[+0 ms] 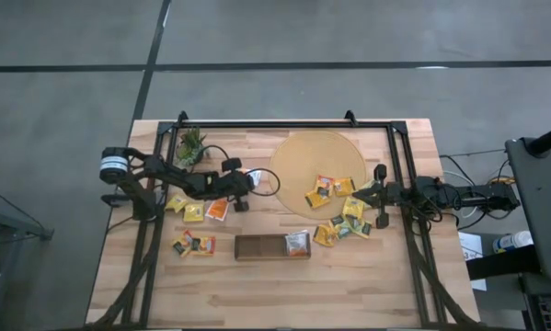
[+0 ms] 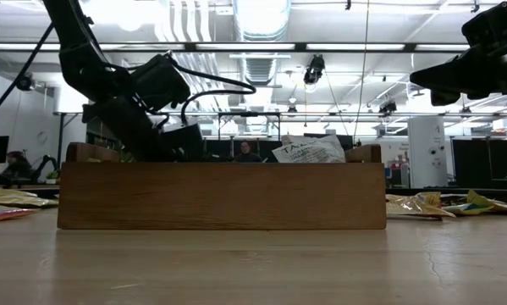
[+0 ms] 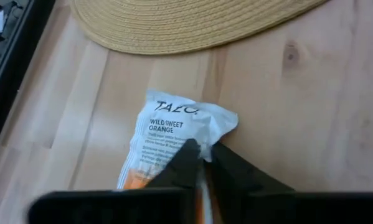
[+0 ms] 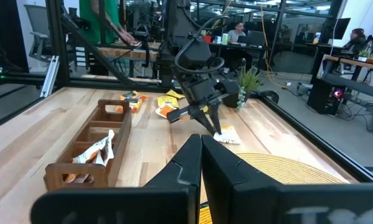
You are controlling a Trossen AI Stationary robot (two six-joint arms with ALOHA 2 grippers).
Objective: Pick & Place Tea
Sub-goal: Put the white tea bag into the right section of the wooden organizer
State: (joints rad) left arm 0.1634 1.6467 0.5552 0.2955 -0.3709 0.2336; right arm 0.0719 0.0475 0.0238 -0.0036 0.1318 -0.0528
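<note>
Pinching: the left gripper (image 3: pixel 202 158) has its fingers nearly together on the edge of a white-and-orange sachet (image 3: pixel 174 134) that lies flat on the table (image 3: pixel 311 124), just beside the rim of the round mat (image 3: pixel 192 25).
Landmark: the mat (image 1: pixel 316 165); all places below are given from it.
Tea: more sachets (image 1: pixel 335 188) lie on the mat's near part and spill off its edge toward the right arm; others (image 1: pixel 194 211) lie well apart from the mat on the left arm's side.
Tray: the brown tray (image 1: pixel 270 246) sits near the mat's front, one sachet (image 1: pixel 297 243) already standing in an end compartment.
Right gripper: the right gripper (image 4: pixel 200 152), jaws clenched on nothing, waits raised beside the mat's right side.
Risk, thin grip: the fingers catch only the paper's margin; a lift may let it slide free.
Risk, crumpling: the wrinkled corner may fold rather than rise.
Risk, drag: a low sweep may snag the mat's woven rim.
</note>
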